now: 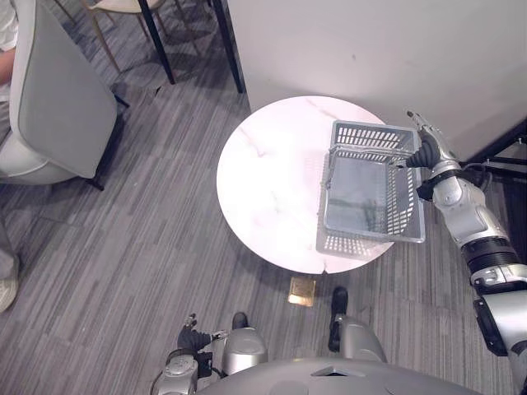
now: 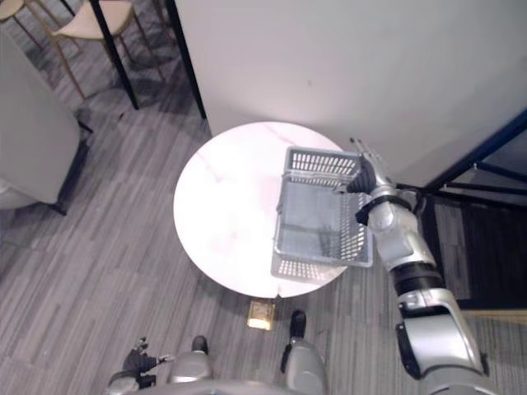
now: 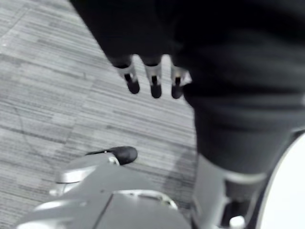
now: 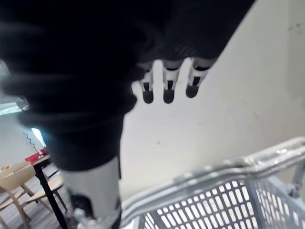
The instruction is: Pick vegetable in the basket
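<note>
A grey mesh basket (image 1: 372,129) stands on the right side of a round white marble table (image 1: 263,173), overhanging its right edge a little. Its handle runs across the basket near its far end, and the inside is bare mesh floor. My right hand (image 1: 425,145) hovers at the basket's far right corner, open, with straight fingers (image 4: 164,90) pointing toward the wall just above the basket rim (image 4: 214,176) and not touching it. My left hand (image 1: 192,336) hangs low by my side above the floor, its fingers (image 3: 155,86) relaxed and holding nothing.
A white wall (image 1: 370,49) rises just behind the table. A grey armchair (image 1: 58,107) stands at the left, with a person's shoe (image 1: 6,290) near it. Wooden-legged chairs (image 2: 90,25) and black table legs (image 1: 160,45) stand farther back. A brass floor plate (image 1: 302,290) lies by the table's near edge.
</note>
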You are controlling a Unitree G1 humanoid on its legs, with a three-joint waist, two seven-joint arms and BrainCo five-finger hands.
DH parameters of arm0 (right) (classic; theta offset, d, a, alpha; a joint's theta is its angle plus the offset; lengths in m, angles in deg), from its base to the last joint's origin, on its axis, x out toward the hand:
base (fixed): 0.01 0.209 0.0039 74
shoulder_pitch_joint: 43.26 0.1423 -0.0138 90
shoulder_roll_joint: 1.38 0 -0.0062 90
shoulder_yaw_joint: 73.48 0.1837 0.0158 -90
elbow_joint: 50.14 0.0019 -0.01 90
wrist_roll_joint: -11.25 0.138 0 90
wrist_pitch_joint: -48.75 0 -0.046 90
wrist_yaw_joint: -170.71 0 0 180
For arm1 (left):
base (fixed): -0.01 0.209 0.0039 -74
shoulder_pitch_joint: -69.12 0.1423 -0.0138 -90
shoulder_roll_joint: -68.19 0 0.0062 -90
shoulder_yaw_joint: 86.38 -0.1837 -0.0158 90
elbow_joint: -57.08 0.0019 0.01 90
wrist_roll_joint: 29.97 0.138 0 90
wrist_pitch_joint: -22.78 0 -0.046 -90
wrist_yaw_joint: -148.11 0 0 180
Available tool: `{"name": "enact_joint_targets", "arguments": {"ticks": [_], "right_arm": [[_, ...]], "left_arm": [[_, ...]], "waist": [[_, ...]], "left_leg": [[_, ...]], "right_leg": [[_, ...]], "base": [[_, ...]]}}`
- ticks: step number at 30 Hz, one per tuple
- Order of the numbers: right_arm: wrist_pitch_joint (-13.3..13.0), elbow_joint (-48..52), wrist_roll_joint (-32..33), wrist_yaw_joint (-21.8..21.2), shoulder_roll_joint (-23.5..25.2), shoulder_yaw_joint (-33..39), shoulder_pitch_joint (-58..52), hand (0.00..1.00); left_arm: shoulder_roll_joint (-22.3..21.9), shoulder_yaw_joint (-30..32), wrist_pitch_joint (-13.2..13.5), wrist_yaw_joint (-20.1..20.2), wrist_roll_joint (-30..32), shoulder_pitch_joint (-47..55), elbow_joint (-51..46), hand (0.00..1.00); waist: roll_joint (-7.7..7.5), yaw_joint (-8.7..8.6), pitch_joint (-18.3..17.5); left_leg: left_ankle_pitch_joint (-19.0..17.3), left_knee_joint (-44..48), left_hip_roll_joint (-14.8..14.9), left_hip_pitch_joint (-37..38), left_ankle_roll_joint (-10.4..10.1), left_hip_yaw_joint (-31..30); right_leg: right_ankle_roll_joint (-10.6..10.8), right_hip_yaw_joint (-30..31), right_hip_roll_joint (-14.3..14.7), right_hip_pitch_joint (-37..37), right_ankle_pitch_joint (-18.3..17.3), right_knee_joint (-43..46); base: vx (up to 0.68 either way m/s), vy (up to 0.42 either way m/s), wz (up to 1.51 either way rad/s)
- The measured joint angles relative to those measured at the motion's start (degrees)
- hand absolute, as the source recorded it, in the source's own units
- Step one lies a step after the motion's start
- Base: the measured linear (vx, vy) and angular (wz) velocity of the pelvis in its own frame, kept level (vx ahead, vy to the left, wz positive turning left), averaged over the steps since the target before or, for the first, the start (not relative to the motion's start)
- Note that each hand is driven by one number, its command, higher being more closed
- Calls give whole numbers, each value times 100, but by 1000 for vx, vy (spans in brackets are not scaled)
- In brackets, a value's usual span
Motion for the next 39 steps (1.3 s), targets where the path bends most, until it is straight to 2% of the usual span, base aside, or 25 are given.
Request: {"name": "enact_joint_targets", "arguments": {"ticks": [3, 5, 8, 9, 12, 14, 17, 19, 20, 21, 27, 30, 34, 35, 37, 38, 39], "right_arm": [[-9, -71, 0, -7, 60, -213, 73, 0], [-41, -81, -1, -20, 98, -297, 73, 0], [-85, -90, -11, 42, 135, -295, 179, 0], [-156, -98, -11, 41, 135, -319, 265, 100], [-261, -188, -12, 192, 56, -485, 568, 100], [-316, -529, -8, 243, -31, -550, 920, 100], [-326, -1387, 5, 216, -391, -781, 1834, 100], [-318, -1809, 3, 137, -548, -915, 2293, 100], [-290, -2174, -29, -17, -730, -1071, 2599, 100], [-284, -2173, -120, 62, -889, -1095, 2715, 100], [-284, -2483, -237, -32, -1179, -1165, 3448, 100], [-286, -2470, -278, -32, -1263, -1158, 3492, 100], [-250, -2291, -290, -40, -1261, -1121, 3289, 100], [-220, -2101, -291, -65, -1252, -1115, 3080, 100], [-188, -1756, -175, -219, -1091, -1114, 2569, 100], [-163, -1535, -119, -248, -853, -1068, 2202, 100], [-173, -1100, -112, -363, -720, -859, 1723, 100]], "left_arm": [[73, -2, 44, -6, -6, -36, 3, 0], [82, -3, 44, -11, -6, -36, 3, 0], [69, -11, 43, -12, -6, -16, 6, 0], [72, -63, 54, -20, -12, -45, -1, 0], [143, -121, 72, -42, -25, -192, -11, 0], [160, -222, 96, -42, -30, -270, -38, 0], [155, -508, 159, -21, -172, -474, -151, 0], [148, -616, 204, -6, -196, -543, -226, 0], [149, -700, 206, 12, -196, -635, -227, 0], [155, -727, 225, 22, -204, -631, -231, 0], [173, -811, 281, 97, -445, -664, -265, 0], [159, -835, 292, 143, -465, -669, -265, 0], [123, -793, 286, 201, -447, -668, -229, 0], [99, -762, 284, 200, -424, -668, -231, 0], [-4, -584, 277, 196, -403, -595, -230, 0], [-36, -475, 282, 194, -402, -511, -263, 0], [-57, -431, 242, 187, -400, -483, -273, 0]], "waist": [[-83, 35, 159], [-66, 90, 250], [-13, 66, 373], [6, 40, 457], [0, -93, 575], [34, -94, 625], [236, -30, 849], [319, -1, 986], [444, 57, 1100], [500, 75, 1158], [592, 107, 1289], [642, 128, 1342], [615, 203, 1355], [577, 272, 1375], [547, 313, 1377], [477, 355, 1347], [460, 301, 1320]], "left_leg": [[14, 50, -169, -216, -11, -12], [16, 65, -202, -253, -9, -12], [16, 59, -202, -260, -13, -27], [14, 58, -202, -273, -18, -41], [20, 142, -204, -554, -28, -191], [54, 159, -203, -659, -29, -290], [104, 203, -201, -837, -34, -465], [131, 220, -201, -936, -33, -501], [154, 222, -201, -1015, -31, -593], [171, 211, -201, -1067, -32, -632], [160, 335, -247, -1429, -9, -615], [158, 352, -256, -1448, -5, -599], [74, 448, -254, -1338, 10, -448], [10, 488, -252, -1151, 8, -392], [-357, 1002, -212, -1032, 51, -842], [-740, 1472, -209, -1028, 79, -1426], [-1172, 1702, -174, -941, 23, -1794]], "right_leg": [[41, 8, -139, 45, 369, -520], [47, 10, -166, 47, 436, -605], [53, 4, -164, 33, 418, -605], [55, -2, -165, 30, 416, -605], [87, -131, -193, -118, 402, -605], [51, -191, -196, -171, 473, -604], [51, -312, -208, -191, 478, -603], [59, -326, -209, -266, 497, -603], [61, -380, -214, -281, 499, -602], [62, -435, -215, -316, 499, -602], [163, -301, -256, -641, 586, -602], [174, -261, -260, -667, 594, -602], [161, -83, -247, -612, 605, -601], [147, 71, -217, -514, 615, -601], [134, 283, -108, -263, 604, -601], [88, 511, 22, -166, 571, -601], [100, 656, 159, -72, 537, -602]], "base": [[-77, 47, 4], [-68, 15, 2], [-13, -1, -1], [0, 0, 0], [-36, -4, 17], [-5, -7, 25], [-12, -1, 28], [-18, -3, 20], [3, -2, 25], [13, 1, 21], [3, 1, 1], [0, 0, 0], [9, 15, -20], [32, 18, -53], [35, 7, -72], [-17, 13, -108], [-43, 40, -99]]}}
